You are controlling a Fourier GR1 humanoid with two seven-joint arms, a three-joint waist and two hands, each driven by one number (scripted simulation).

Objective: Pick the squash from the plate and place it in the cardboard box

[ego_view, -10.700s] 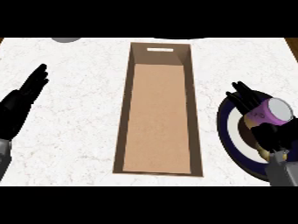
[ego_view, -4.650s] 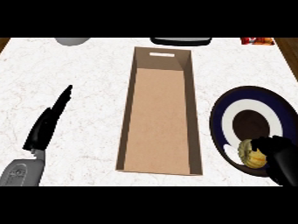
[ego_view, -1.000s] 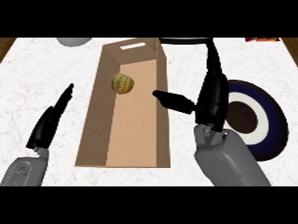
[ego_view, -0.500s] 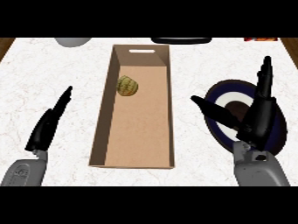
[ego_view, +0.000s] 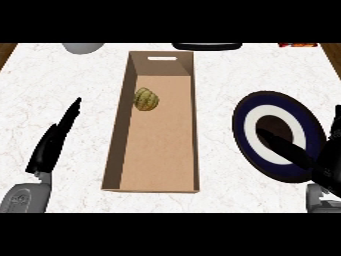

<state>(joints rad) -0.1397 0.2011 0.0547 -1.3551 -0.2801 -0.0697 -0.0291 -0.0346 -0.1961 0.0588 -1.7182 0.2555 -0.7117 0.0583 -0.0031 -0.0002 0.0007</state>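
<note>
Long brown cardboard box [ego_view: 157, 150]: small green-yellow squash [ego_view: 146, 99] inside, toward its far end. Round dark-blue plate with white ring [ego_view: 248, 112] lies right of the box. Left hand [ego_view: 52, 141] left of box and right hand [ego_view: 337, 150] over plate: fingers straight, holding nothing.

- left hand [ego_view: 52, 142]: black all over, matte, long slim fingers tapering to narrow tips, seen edge-on as one thin dark blade shape
- left forearm [ego_view: 24, 198]: grey, smooth rounded casing; a darker grey curved seam or recess on its top face; meets the black hand at a narrow wrist
- right hand [ego_view: 334, 159]: black, bulkier look, segmented fingers with visible ridges between segments, thick long thumb, broad dark palm block
- right forearm [ego_view: 326, 202]: grey, only a small rounded part shows at the lower edge, lighter grey wrist collar under the black hand
</note>
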